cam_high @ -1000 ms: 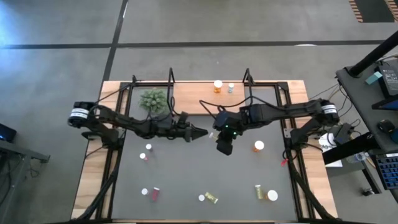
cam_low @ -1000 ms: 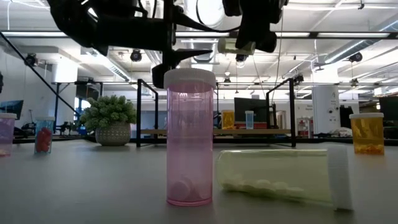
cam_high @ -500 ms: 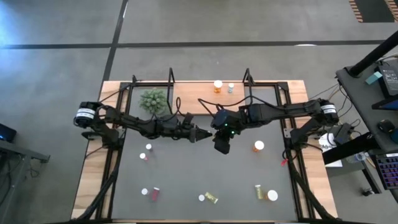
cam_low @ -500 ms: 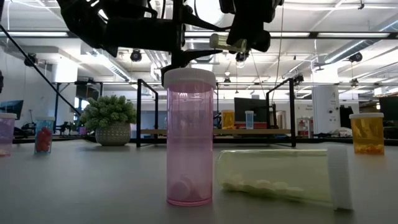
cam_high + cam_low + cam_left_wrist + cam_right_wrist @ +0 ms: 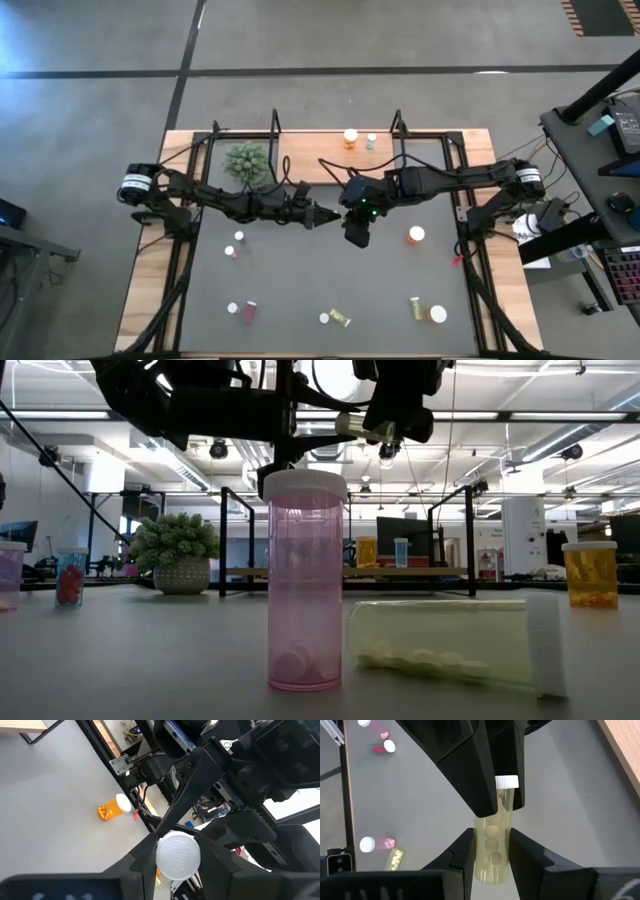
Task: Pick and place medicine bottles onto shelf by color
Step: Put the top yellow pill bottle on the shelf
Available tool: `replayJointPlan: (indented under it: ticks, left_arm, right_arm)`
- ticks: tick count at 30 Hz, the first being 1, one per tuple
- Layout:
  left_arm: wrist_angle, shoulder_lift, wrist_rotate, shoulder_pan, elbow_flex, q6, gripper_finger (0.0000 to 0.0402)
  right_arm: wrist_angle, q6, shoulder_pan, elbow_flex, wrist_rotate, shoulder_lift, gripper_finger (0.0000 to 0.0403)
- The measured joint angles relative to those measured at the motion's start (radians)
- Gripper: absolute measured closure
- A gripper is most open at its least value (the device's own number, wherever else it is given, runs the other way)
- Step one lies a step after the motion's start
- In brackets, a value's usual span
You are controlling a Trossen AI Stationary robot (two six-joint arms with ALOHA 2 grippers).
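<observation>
holding: both arms meet above the middle of the dark grey mat point(image 5: 320, 290), each with its jaws on the same pale yellow-green bottle point(image 5: 492, 840)
right gripper point(image 5: 352, 214): jaws narrowed on the bottle's lower body, in the air just in front of the shelf point(image 5: 330, 160)
left gripper point(image 5: 333, 215): reaching in from the left, jaws pinching the bottle near its white cap point(image 5: 178, 856); the two grippers all but touch
handover bottle: clear of the mat, lying roughly level between the arms in the low view, a few round pills visible inside
shelf: light wooden board at the far edge of the tabletop point(image 5: 150, 290), carrying an orange bottle point(image 5: 350, 138) and a smaller pale bottle point(image 5: 371, 142) side by side
plant point(image 5: 246, 160): small spiky green one at the shelf's left end
mat, right side: an orange bottle point(image 5: 415, 236) alone; a yellow-green bottle point(image 5: 414, 307) beside a wider white-capped bottle point(image 5: 438, 314) near the front
mat, front middle: a yellow-green bottle lying down point(image 5: 338, 318), seen close in the low view next to an upright pink bottle point(image 5: 304, 580)
mat, left side: one pink bottle point(image 5: 235, 246) farther back, another pink bottle point(image 5: 233, 309) near the front
</observation>
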Motion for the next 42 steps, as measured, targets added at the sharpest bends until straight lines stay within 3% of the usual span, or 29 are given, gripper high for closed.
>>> replayJointPlan:
  ticks: [8,19,26,32,36,42]
  left_arm:
    - [0.001,0.000,0.000,0.000,0.000,0.000,0.0301]
    - [0.006,-0.002,0.002,0.000,0.000,-0.001,0.0300]
    - [0.005,-0.002,0.001,0.000,0.000,-0.001,0.0299]
    - [-0.008,-0.002,0.025,0.003,0.073,0.053,0.0299]
    - [-0.189,-0.002,0.050,0.011,0.185,0.133,0.0299]
    - [-0.784,-0.002,0.064,0.045,0.420,0.272,0.0299]
  right_arm:
    - [0.000,0.000,0.000,0.000,0.000,0.000,0.0297]
    - [-0.024,-0.041,-0.005,0.000,0.000,-0.032,0.0200]
    - [-0.152,-0.054,-0.011,0.000,-0.002,-0.115,0.0160]
    - [-0.245,-0.050,-0.011,0.000,-0.001,-0.224,0.0155]
    - [-0.259,-0.048,-0.011,0.000,0.020,-0.293,0.0161]
    - [-0.317,-0.040,-0.011,0.000,0.162,-0.375,0.0165]
